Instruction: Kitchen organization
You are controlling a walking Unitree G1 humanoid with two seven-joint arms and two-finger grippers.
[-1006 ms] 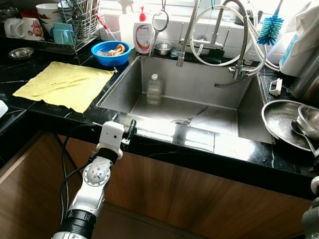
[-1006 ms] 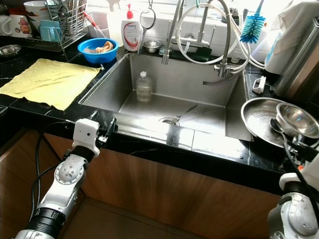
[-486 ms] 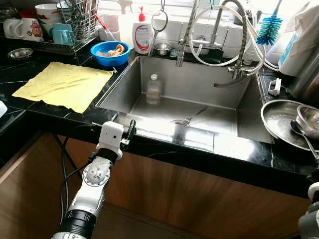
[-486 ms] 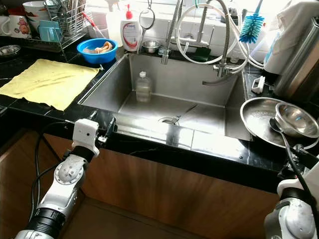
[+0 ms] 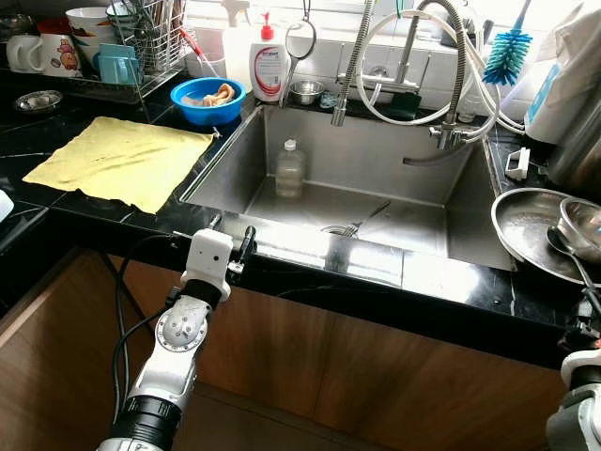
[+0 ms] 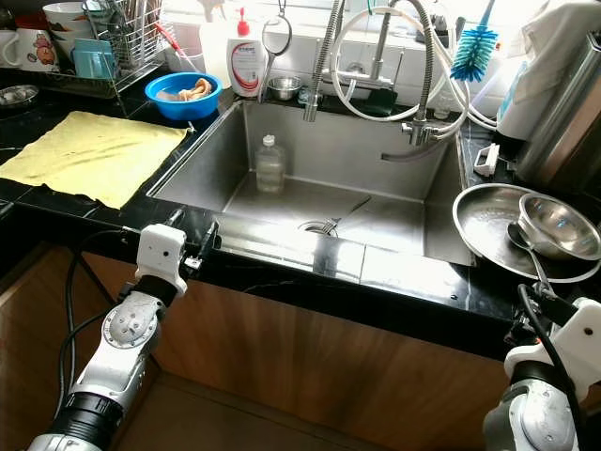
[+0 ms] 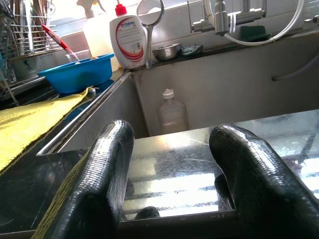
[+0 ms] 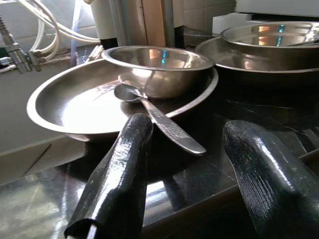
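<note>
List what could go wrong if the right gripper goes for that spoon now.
The spoon lies with its handle jutting over the rim of the steel plate, so a push from the open right gripper may tip it off. The small steel bowl sits loose on that plate and may slide. The plate is near the counter edge.
</note>
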